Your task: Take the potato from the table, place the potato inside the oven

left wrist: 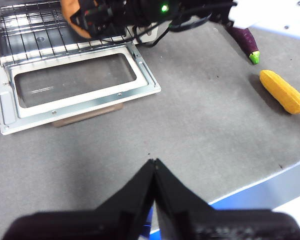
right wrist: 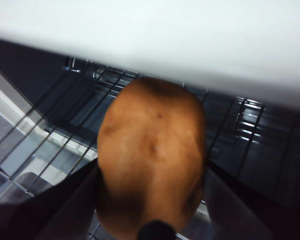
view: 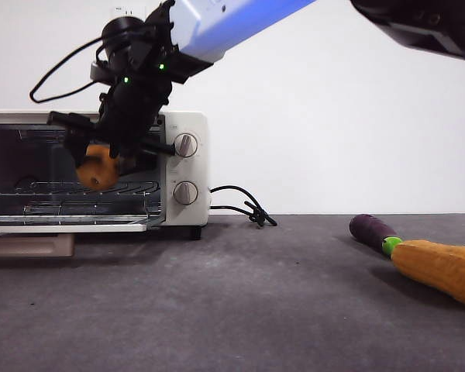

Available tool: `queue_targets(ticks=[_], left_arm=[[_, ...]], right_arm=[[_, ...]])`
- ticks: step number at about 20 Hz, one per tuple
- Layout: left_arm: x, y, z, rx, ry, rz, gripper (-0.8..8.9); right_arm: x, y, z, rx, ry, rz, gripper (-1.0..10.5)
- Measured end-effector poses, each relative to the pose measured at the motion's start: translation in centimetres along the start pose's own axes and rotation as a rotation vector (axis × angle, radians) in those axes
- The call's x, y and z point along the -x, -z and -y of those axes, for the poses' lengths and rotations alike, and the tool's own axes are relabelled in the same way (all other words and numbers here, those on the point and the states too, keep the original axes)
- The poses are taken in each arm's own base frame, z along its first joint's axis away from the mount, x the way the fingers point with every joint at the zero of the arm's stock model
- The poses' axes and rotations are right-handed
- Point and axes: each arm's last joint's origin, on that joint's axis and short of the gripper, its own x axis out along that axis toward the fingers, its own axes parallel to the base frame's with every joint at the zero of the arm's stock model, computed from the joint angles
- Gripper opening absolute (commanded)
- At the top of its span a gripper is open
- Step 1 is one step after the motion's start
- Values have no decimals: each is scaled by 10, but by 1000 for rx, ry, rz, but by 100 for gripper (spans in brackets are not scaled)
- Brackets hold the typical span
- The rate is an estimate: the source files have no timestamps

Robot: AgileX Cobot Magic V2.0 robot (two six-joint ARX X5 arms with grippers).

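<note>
My right gripper [view: 108, 164] is shut on the orange-brown potato [view: 97, 172] and holds it in the mouth of the cream-white oven [view: 187, 124], a little above the wire rack [view: 77, 188]. In the right wrist view the potato [right wrist: 152, 150] fills the space between the dark jaws of the right gripper [right wrist: 152, 200], with the rack [right wrist: 50, 130] behind it. The oven door [left wrist: 75, 80] lies open and level a little above the table [left wrist: 190, 130]. My left gripper [left wrist: 154, 162] hangs shut and empty over the table, away from the oven.
A dark purple eggplant [view: 372, 229] and a yellow corn cob [view: 442, 267] lie on the table at the right. The oven's black cord [view: 244, 205] trails beside it. The door's brown handle shows under the open door.
</note>
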Motion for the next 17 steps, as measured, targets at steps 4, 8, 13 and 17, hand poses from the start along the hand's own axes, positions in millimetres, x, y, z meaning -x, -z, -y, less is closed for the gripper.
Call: queue_targets(ticks=[4, 8, 13, 17], left_arm=[[0, 0, 0, 0, 0, 0, -5], [0, 0, 0, 0, 0, -1, -5], [0, 0, 0, 0, 0, -1, -5], [0, 0, 0, 0, 0, -1, -5]], right_arm=[[-1, 0, 0, 0, -1, 2, 2], [0, 0, -1, 0, -6, 2, 122], [0, 0, -1, 0, -12, -1, 580], [0, 1, -2, 5, -13, -10, 599]])
